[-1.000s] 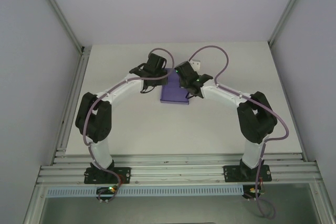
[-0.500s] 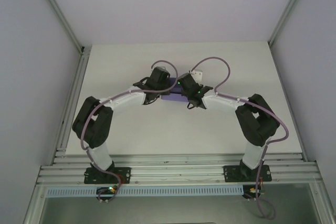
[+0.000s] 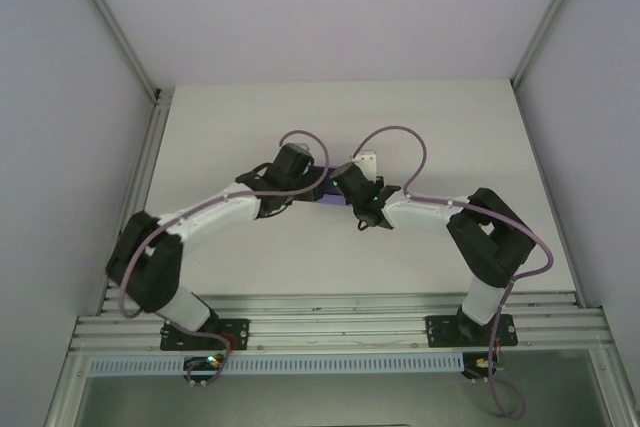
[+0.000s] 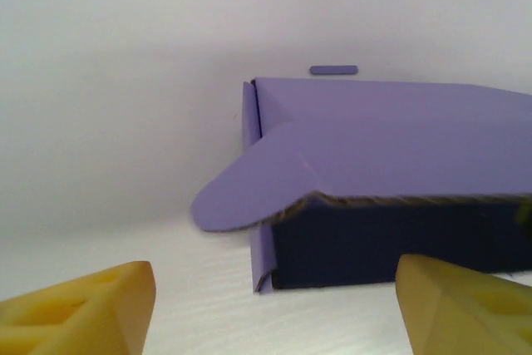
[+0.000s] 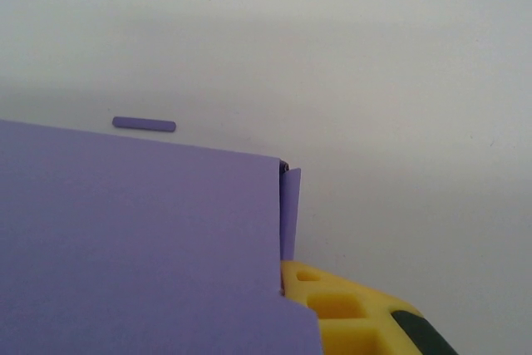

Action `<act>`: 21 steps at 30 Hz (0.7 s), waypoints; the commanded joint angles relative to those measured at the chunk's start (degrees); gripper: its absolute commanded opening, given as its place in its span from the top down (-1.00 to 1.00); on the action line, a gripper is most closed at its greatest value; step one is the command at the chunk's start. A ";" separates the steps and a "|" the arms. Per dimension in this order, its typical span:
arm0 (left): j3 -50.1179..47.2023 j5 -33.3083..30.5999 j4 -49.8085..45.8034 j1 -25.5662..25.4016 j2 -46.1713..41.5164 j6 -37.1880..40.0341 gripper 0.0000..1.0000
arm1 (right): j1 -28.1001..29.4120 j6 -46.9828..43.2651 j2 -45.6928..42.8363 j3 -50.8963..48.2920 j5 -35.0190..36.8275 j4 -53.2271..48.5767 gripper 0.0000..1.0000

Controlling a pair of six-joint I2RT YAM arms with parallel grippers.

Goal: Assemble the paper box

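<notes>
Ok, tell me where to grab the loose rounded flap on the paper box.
I'd pinch the rounded flap at its free tip, from the open end the left gripper faces: it juts clear of the paper box, with room above and below.

- top view: bright, even overhead light; soft faint shadows on the table (image 3: 230, 117).
- left wrist view: paper box (image 4: 399, 139) top evenly lit, its front face in deep shadow; left gripper (image 4: 274, 276) fingers blurred near the lens.
- right wrist view: soft focus, grey shadow band across the table.

White arms (image 3: 215, 212) w/ black joints (image 3: 150, 267), purple cables (image 3: 400, 132), green LEDs (image 3: 373, 185), yellow gripper fingers (image 4: 91, 305).
</notes>
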 commanded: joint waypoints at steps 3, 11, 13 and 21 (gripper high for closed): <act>-3.42 -0.21 -7.49 -0.53 -11.13 -1.16 -1.00 | 1.21 -3.43 -1.11 -2.16 3.60 0.12 0.67; -1.75 6.11 -8.58 5.99 -15.13 -2.21 -1.00 | 2.82 -7.98 -2.38 -3.73 1.48 2.32 0.30; -1.06 10.41 -6.76 9.32 -12.69 -2.73 -1.00 | 2.98 -8.58 -2.82 -4.69 0.62 3.16 0.30; 12.23 20.06 -4.93 16.53 2.79 3.72 -1.00 | 3.26 -12.88 -4.08 -8.14 -3.36 6.02 0.10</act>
